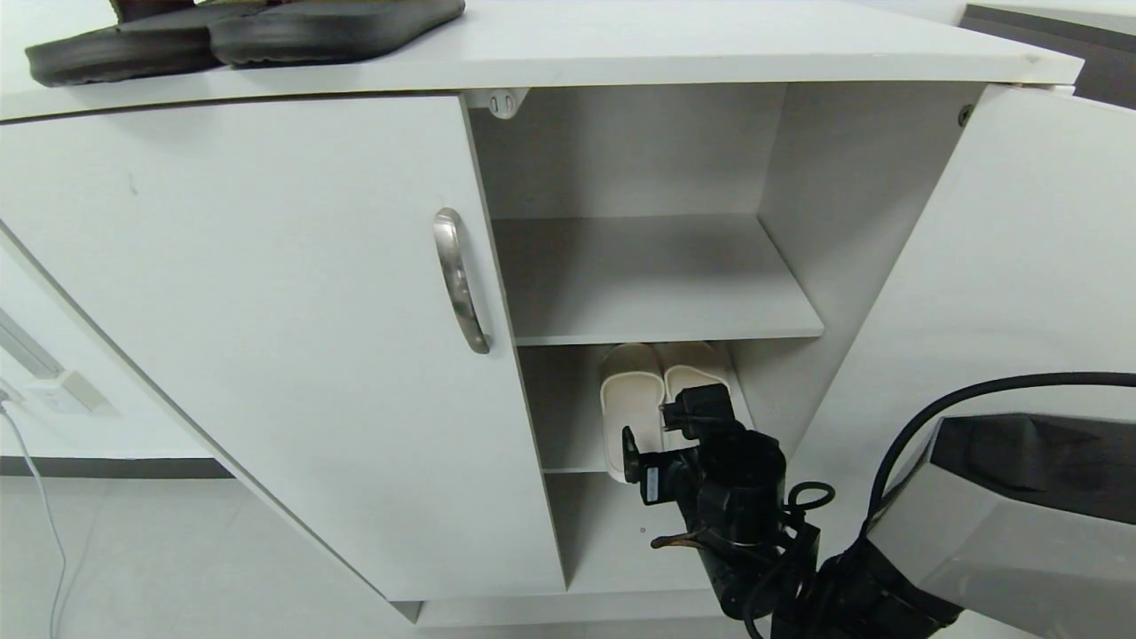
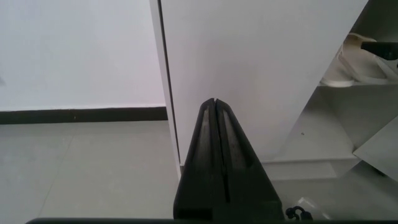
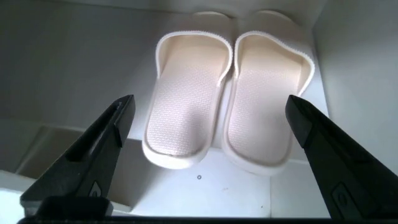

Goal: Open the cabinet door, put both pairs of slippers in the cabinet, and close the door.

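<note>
Though the white slippers [image 3: 186, 106] already lie side by side on the shelf [image 3: 205, 183] just ahead of the right claw [image 3: 210, 106], whose jaws stand wide and empty, the dark slippers [image 1: 248, 31] sit high above it on the cabinet top [image 1: 710, 44]. They look rubbery, light and floppy, with ridged soles, so pinching both together at one edge should serve. The left claw [image 2: 214, 109] is pressed closed.

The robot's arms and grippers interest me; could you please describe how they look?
The right gripper is matte black with two flat, tapering fingers, on a black cylindrical wrist. The right arm behind it has a smooth silver-grey shell with a dark panel, and a black cable loops along it. The left gripper is black too, its fingers long and wedge-shaped.
</note>
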Available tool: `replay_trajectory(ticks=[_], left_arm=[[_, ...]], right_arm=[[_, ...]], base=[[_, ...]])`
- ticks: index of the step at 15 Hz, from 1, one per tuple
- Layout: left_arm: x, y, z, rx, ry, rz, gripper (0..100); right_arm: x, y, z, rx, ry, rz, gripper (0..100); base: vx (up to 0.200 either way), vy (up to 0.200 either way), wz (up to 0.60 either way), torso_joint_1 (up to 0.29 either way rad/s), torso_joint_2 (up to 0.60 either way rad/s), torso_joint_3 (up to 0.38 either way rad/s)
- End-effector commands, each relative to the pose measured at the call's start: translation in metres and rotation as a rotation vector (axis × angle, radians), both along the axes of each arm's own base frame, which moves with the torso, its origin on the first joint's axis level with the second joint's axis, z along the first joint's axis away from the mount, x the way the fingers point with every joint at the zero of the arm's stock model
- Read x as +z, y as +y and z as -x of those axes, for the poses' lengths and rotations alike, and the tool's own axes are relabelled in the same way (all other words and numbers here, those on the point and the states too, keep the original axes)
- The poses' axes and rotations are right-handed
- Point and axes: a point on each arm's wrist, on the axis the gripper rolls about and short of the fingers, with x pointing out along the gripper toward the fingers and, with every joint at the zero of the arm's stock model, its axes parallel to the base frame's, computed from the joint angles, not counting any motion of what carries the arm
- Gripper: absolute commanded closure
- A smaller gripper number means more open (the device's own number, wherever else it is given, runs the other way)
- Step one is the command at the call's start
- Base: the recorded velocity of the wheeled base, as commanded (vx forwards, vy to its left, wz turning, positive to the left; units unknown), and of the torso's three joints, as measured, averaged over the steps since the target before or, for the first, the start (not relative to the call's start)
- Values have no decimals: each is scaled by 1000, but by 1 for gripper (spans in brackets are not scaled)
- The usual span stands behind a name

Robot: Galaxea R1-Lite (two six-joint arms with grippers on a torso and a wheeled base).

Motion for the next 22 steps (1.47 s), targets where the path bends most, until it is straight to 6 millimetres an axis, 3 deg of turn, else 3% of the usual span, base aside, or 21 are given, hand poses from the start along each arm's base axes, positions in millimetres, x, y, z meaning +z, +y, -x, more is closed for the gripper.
replay_trajectory(ticks=[1,3,9,22], left_arm=[[0,0,0,1,1,0,100],[0,0,0,0,1,0,100],[0,0,0,0,1,0,100],[0,0,0,4,1,2,100]], right_arm=[[4,-1,3,5,-4,-5,0],[3,-1,4,5,-1,-2,0],[2,-1,5,7,-1,2,0],[2,-2,6,7,0,5,0]], base=[[0,0,0,0,0,0],[0,0,0,0,0,0],[-200,0,0,2,2,3],[0,0,0,0,0,10]])
